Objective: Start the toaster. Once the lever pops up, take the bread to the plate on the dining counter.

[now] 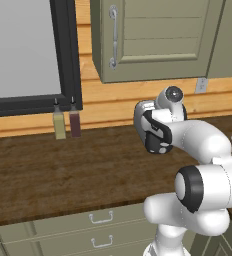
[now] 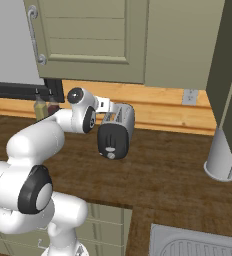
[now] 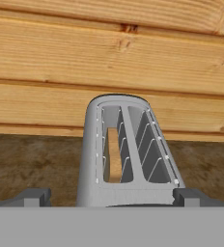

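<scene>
Right now the two dark fingers (image 3: 112,197) are standing spread as wide as they go, gripping nothing, one tip (image 3: 29,197) showing at each lower corner of the hand view. Just beyond and between them the small rounded silver-grey toaster (image 3: 126,159) is sitting on the dark-brown wood-grain counter (image 3: 32,164), its two slots running away from the fingers. The flat tan-brown slice of bread (image 3: 114,154) is standing in the slot nearer the left tip. Behind the toaster the honey-coloured plank wall (image 3: 112,58) is closing off the view.

From the right base view the toaster's black end panel with its round knob (image 2: 111,142) is facing toward the base, and I cannot make out the lever there. The risk, as I judge it, is that the fingers, now at the lever end, could stray over the slots: a downward push there could land on the toaster's top or jam into a slot, shoving the light body along the counter or tipping it toward the wall instead of starting it.
</scene>
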### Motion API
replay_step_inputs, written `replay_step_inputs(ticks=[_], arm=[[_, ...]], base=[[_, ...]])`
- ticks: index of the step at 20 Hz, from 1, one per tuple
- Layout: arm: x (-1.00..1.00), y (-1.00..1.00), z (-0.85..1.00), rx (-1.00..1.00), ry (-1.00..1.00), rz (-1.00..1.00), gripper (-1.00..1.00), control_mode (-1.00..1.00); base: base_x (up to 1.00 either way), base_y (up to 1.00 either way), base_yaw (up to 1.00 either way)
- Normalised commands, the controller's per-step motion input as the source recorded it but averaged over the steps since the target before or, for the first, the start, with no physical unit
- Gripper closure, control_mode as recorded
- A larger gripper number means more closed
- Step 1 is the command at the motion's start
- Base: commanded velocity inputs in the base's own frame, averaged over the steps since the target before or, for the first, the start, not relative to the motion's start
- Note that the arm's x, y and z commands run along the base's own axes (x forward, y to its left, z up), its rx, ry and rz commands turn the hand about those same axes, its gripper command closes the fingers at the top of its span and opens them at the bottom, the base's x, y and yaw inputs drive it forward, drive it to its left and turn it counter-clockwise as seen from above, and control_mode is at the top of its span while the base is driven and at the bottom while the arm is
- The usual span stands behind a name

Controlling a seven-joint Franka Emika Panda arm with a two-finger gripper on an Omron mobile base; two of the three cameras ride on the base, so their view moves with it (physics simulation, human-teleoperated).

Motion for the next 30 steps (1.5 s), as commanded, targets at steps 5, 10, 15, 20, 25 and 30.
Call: replay_step_inputs(ticks=[5, 10, 15, 20, 25, 30], arm=[[0.0, 0.0, 0.0, 0.0, 0.0, 0.0, -1.0, -1.0], [0.0, 0.0, 0.0, 0.0, 0.0, 0.0, -1.0, -1.0], [0.0, 0.0, 0.0, 0.0, 0.0, 0.0, -1.0, -1.0], [0.0, 0.0, 0.0, 0.0, 0.0, 0.0, -1.0, -1.0], [0.0, 0.0, 0.0, 0.0, 0.0, 0.0, -1.0, -1.0], [0.0, 0.0, 0.0, 0.0, 0.0, 0.0, -1.0, -1.0]], base=[[0.0, 0.0, 0.0], [0.0, 0.0, 0.0], [0.0, 0.0, 0.0], [0.0, 0.0, 0.0], [0.0, 0.0, 0.0], [0.0, 0.0, 0.0]])
